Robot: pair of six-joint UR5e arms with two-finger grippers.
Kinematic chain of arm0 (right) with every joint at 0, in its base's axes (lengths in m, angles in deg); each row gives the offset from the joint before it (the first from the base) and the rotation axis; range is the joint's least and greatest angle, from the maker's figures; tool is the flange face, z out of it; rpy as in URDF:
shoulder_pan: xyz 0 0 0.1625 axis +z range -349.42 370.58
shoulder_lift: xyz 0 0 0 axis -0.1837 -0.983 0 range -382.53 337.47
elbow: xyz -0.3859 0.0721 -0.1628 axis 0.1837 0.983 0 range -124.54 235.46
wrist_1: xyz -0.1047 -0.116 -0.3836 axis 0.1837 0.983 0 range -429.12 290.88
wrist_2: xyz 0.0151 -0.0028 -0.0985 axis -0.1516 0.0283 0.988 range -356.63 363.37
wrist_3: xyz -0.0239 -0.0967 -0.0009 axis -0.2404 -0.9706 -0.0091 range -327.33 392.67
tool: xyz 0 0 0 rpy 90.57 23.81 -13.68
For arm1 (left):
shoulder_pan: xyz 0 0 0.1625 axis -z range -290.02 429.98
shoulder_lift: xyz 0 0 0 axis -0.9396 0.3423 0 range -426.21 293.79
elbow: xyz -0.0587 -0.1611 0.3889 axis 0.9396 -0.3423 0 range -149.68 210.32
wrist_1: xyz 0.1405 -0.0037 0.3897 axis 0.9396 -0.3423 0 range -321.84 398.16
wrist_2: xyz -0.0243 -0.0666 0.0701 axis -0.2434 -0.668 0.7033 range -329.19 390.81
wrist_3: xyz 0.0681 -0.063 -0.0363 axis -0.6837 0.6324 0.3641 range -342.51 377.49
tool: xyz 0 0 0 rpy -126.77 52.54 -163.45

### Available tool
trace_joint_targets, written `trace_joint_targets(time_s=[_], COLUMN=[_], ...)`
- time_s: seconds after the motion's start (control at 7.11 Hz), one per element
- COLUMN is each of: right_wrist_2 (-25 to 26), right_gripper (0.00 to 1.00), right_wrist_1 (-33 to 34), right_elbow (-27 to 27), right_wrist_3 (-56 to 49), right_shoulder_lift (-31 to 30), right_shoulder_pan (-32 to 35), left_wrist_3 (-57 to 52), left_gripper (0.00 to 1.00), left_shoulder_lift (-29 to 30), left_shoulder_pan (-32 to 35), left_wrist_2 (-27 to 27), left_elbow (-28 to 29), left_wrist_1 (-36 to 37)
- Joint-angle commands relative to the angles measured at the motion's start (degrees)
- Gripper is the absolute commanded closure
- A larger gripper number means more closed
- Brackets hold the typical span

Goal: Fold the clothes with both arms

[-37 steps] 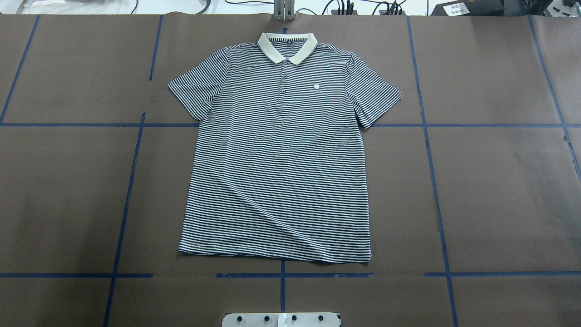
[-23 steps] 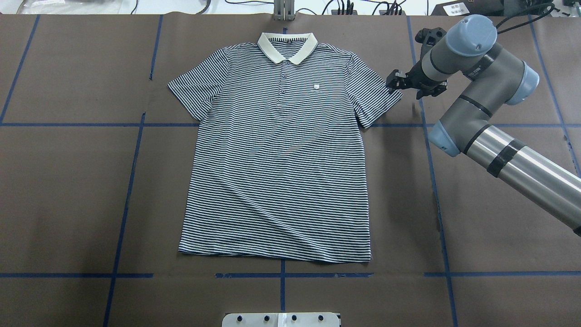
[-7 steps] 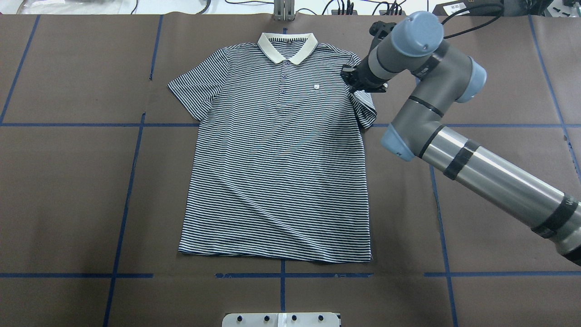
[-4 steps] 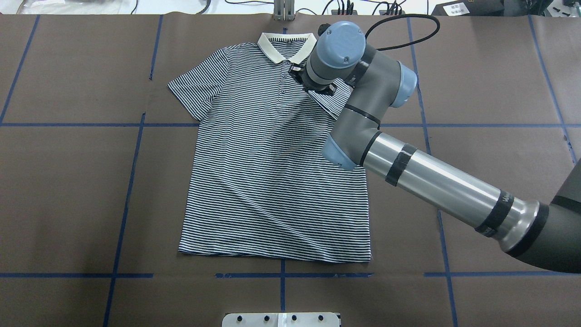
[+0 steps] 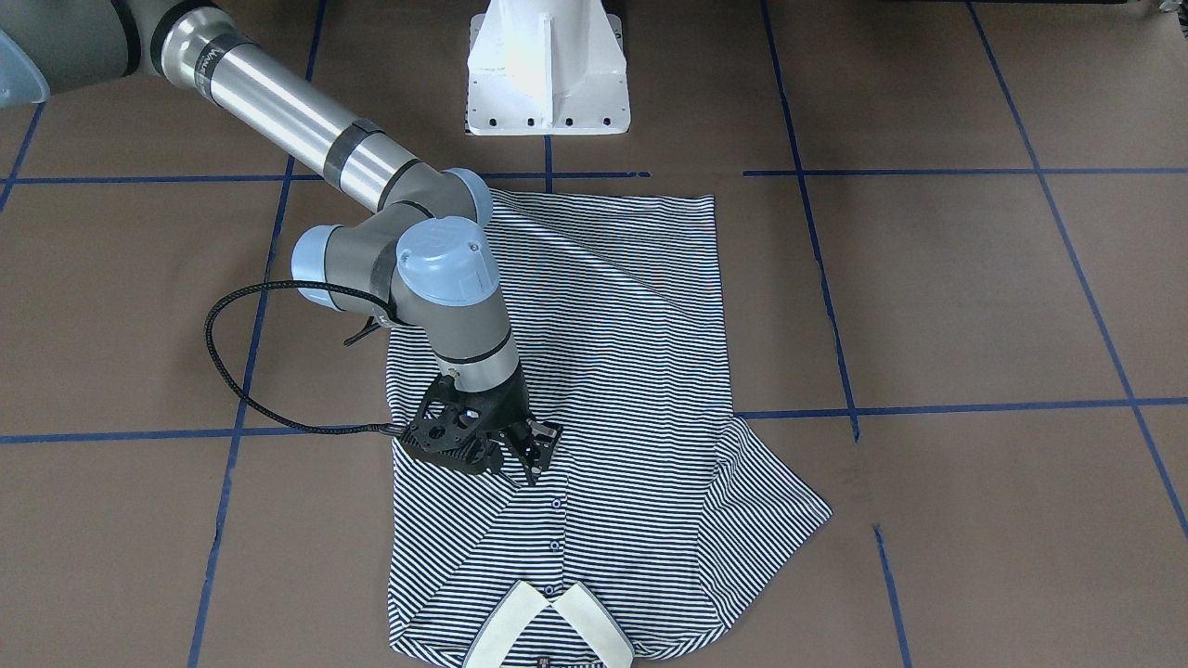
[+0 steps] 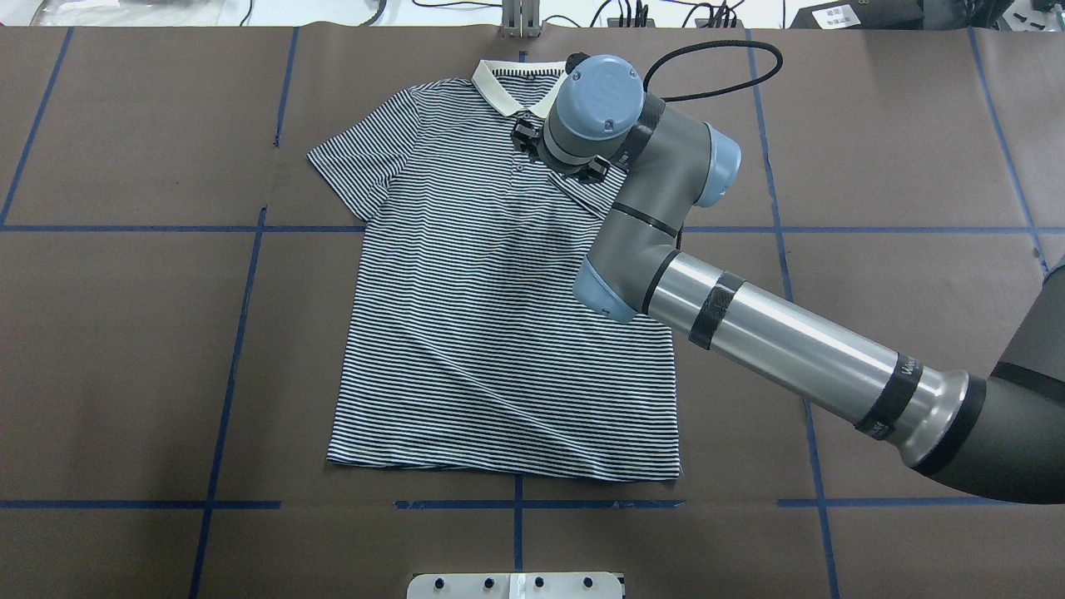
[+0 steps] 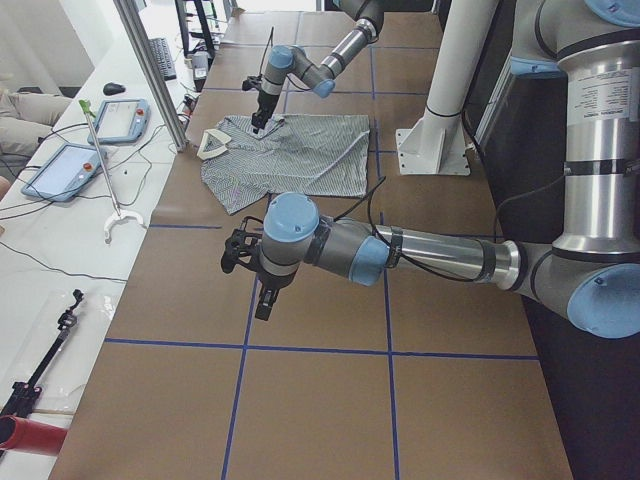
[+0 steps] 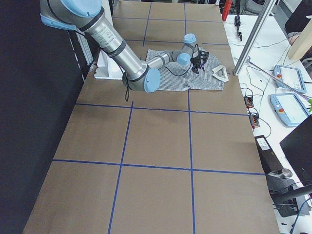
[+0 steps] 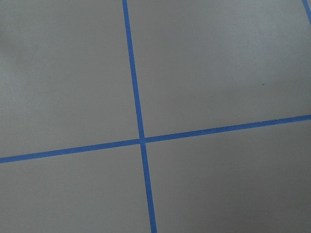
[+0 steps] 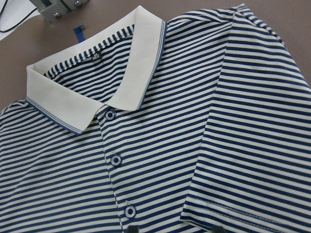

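Observation:
The striped polo shirt (image 6: 491, 333) lies flat, front up, with its cream collar (image 6: 497, 86) at the far edge. My right gripper (image 5: 527, 462) is low over the placket buttons (image 10: 115, 160) and is opening to let go of the shirt's right sleeve (image 10: 257, 121). That sleeve lies folded inward across the chest (image 5: 445, 547) and hides the chest patch. The other sleeve (image 6: 358, 158) lies spread out. My left gripper (image 7: 262, 300) shows only in the exterior left view, high over bare table well away from the shirt. It is wide open.
Brown paper with blue tape lines (image 9: 141, 141) covers the table. The white pedestal base (image 5: 548, 65) stands at the near edge behind the shirt's hem. Tablets and cables (image 7: 70, 165) lie on the white bench beyond the far edge.
The right arm came in from the right, took the right sleeve's tip and carried it left across the chest to the placket. The sleeve now lies folded over the shirt.

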Motion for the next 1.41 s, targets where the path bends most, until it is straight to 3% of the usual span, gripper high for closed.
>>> trace_joint_targets(time_s=[0.0,0.14,0.42,0.7,0.84,1.13,1.27], right_wrist_2=[-2.1,-6.0,-17.8,-19.3,-20.9,-25.7,-25.8], right_gripper=[0.00,0.00,0.00,0.00,0.00,0.00,0.00], right_wrist_1=[-0.3,-0.3,-0.4,-0.5,-0.5,-0.5,-0.6], right_elbow=[-5.5,-10.8,-25.2,-34.5,-36.8,-43.3,-44.6], right_wrist_3=[-0.1,-0.3,-0.7,-4.2,-6.2,-11.1,-11.2], right_shoulder_lift=[-2.2,-6.1,-17.4,-27.1,-30.4,-38.1,-39.6], right_shoulder_pan=[0.6,2.2,9.2,13.3,15.0,19.6,19.6], left_wrist_3=[0.2,1.8,17.5,33.6,40.0,46.0,49.3], left_gripper=[0.00,0.00,0.00,0.00,0.00,0.04,0.11], left_shoulder_lift=[0.4,0.5,9.6,23.9,28.5,38.5,43.6], left_shoulder_pan=[-3.5,-4.9,-14.5,-24.0,-26.8,-31.4,-34.6], left_wrist_2=[-0.1,-1.5,1.3,6.0,11.9,12.9,13.1], left_elbow=[0.2,0.5,3.8,15.1,19.2,27.7,33.0], left_wrist_1=[-8.6,-10.9,-10.4,-10.4,-10.9,-11.0,-11.6])
